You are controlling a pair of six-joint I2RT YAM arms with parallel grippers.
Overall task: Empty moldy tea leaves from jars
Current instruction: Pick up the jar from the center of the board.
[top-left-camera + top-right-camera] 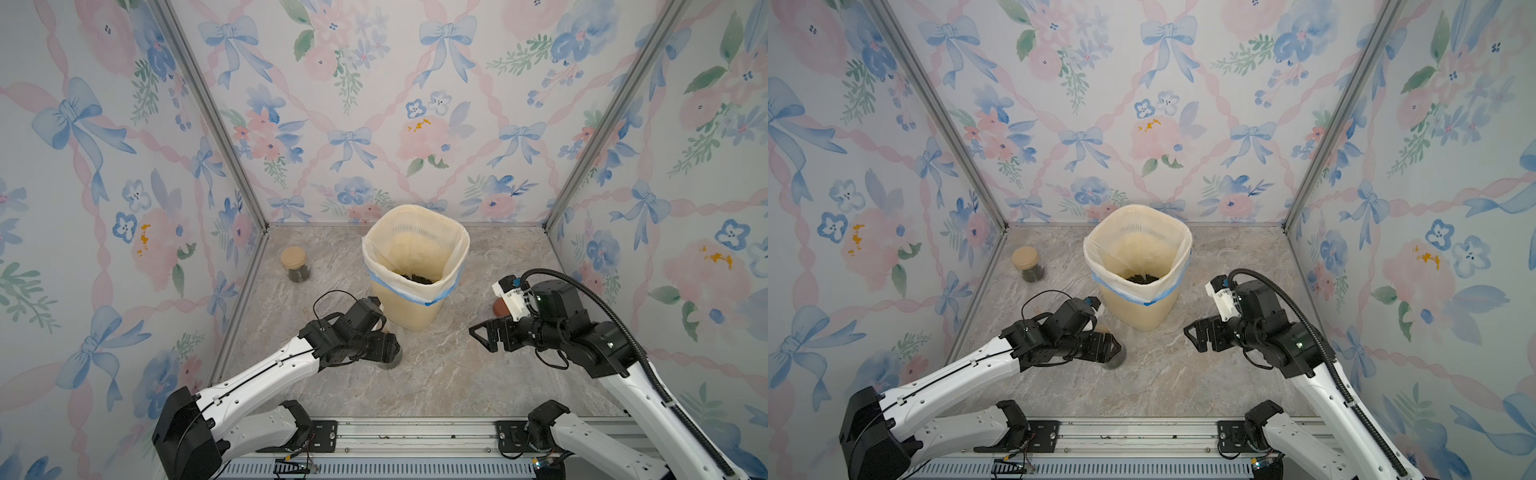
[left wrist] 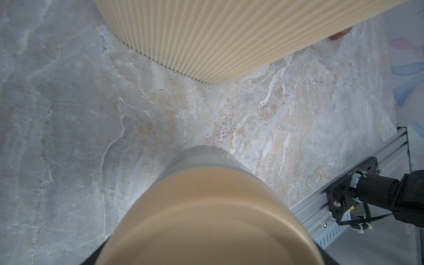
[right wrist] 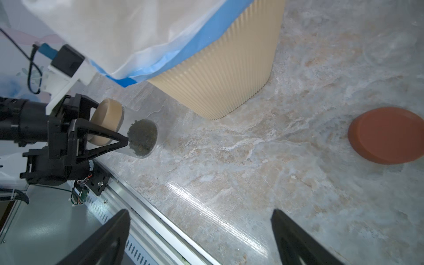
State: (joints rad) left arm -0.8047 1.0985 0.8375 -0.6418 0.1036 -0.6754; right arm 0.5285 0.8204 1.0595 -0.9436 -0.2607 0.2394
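A clear glass jar (image 1: 390, 365) with a tan lid (image 2: 206, 218) is held up above the marble table just in front of the bin. My left gripper (image 1: 390, 353) reaches down over it and is shut on it, one finger (image 3: 110, 140) lying along the glass. Moldy tea leaves (image 3: 142, 137) sit dark in its bottom. A second jar (image 1: 295, 266) with a tan lid and dark leaves stands at the back left, also seen in a top view (image 1: 1027, 266). My right gripper (image 3: 199, 213) hangs open over bare table to the right of the bin.
The cream ribbed bin (image 1: 409, 311) with a white, blue-edged liner stands mid-table, with dark leaves (image 1: 415, 277) at its bottom. A reddish-brown lid (image 3: 387, 135) lies flat on the table to the right, partly behind my right wrist. A metal rail (image 1: 415, 432) runs along the front edge.
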